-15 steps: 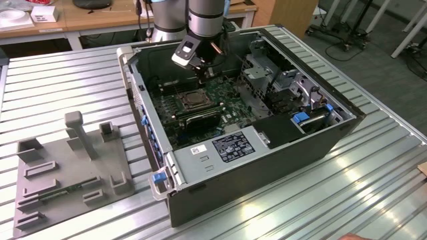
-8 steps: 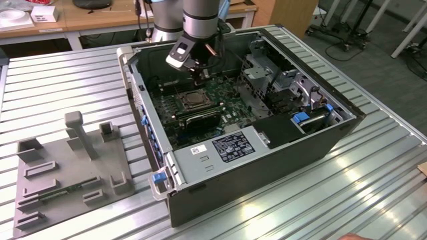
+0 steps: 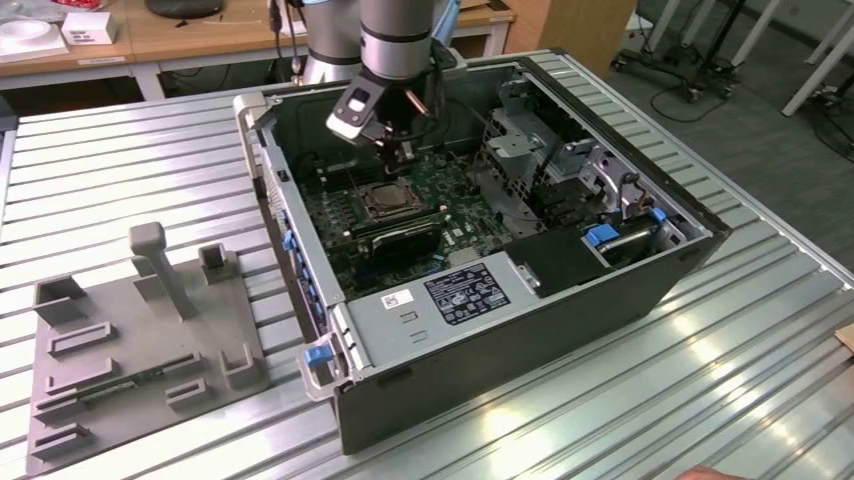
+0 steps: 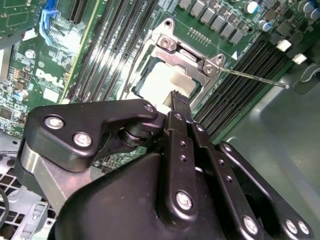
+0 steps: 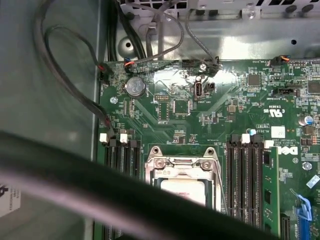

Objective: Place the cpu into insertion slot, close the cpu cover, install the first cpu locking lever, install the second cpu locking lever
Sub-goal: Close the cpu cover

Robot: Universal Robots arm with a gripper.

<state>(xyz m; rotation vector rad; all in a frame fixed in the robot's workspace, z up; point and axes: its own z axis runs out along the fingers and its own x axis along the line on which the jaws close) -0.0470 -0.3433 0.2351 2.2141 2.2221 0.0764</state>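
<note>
We found the arm reaching down into the open computer case (image 3: 627,310), which lay on a ribbed metal table (image 3: 134,170). The gripper (image 3: 396,165) hung just above the socket (image 3: 391,197) on the green board (image 5: 225,95). In the second wrist view the gripper (image 4: 177,97) had its fingers pressed together, and we saw nothing between them. The chip (image 4: 167,82) sat in the socket, its pale face showing in both wrist views (image 5: 184,189). The cover (image 5: 182,164) lay flat over it as a silvery frame, with the chip visible through its window. In the second wrist view a thin metal lever (image 4: 255,79) ran out from a corner of the cover (image 4: 187,56) across the long black memory slots (image 4: 245,95). We could not tell whether it was latched. A grey holder tray (image 3: 134,390) rested on the table at the exterior view's left, well apart from the case.
</note>
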